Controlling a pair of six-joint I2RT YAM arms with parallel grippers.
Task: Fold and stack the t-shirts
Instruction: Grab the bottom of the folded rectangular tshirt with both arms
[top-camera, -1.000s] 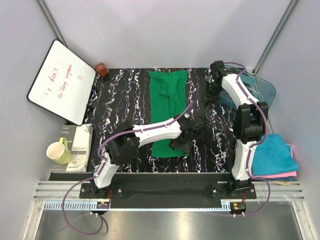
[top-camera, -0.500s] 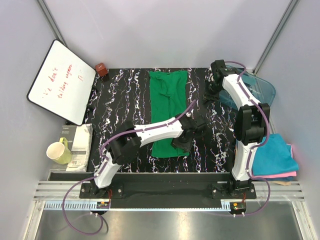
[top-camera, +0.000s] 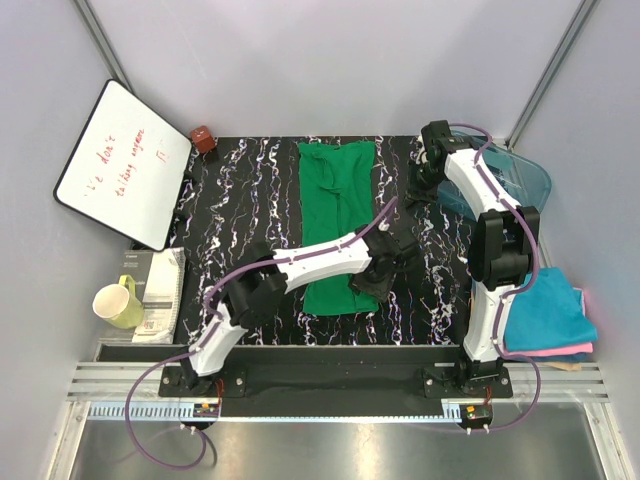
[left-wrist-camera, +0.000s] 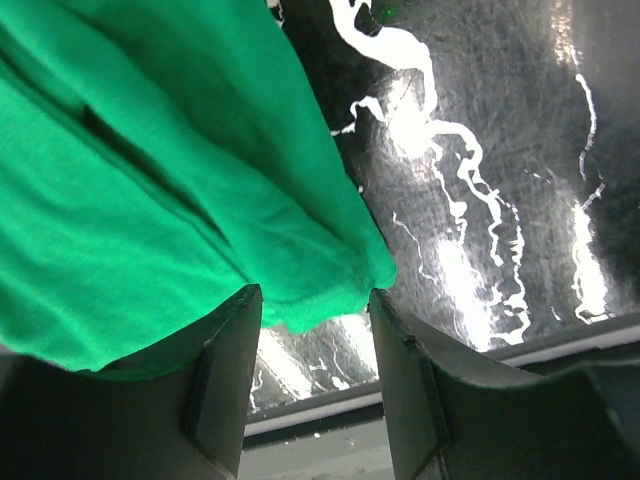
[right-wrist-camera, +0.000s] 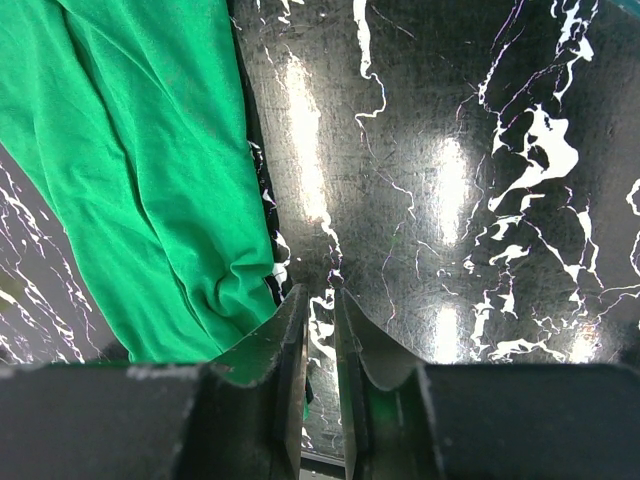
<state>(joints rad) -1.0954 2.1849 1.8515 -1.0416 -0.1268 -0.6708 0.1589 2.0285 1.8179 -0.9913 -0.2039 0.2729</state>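
Note:
A bright green t-shirt (top-camera: 337, 215), folded into a long strip, lies down the middle of the black marbled table. My left gripper (top-camera: 362, 287) is open at the shirt's near right corner. In the left wrist view the corner of the shirt (left-wrist-camera: 330, 290) lies just beyond the gap between the fingers of the left gripper (left-wrist-camera: 315, 335), ungripped. My right gripper (top-camera: 416, 195) is shut and empty over bare table, right of the shirt's far end. The right wrist view shows the right gripper (right-wrist-camera: 320, 300) with the shirt (right-wrist-camera: 140, 170) to its left. Folded teal-blue (top-camera: 545, 305), pink (top-camera: 560, 351) and tan (top-camera: 572, 365) shirts are stacked at the near right.
A clear teal tub (top-camera: 522, 180) stands at the far right behind the right arm. A whiteboard (top-camera: 125, 160), a small red-brown object (top-camera: 203, 137), a booklet (top-camera: 160, 290) and a yellow-green mug (top-camera: 118, 303) sit along the left side.
My left gripper has shifted a little to the right at the shirt's near right corner. The right arm and the shirt have barely moved.

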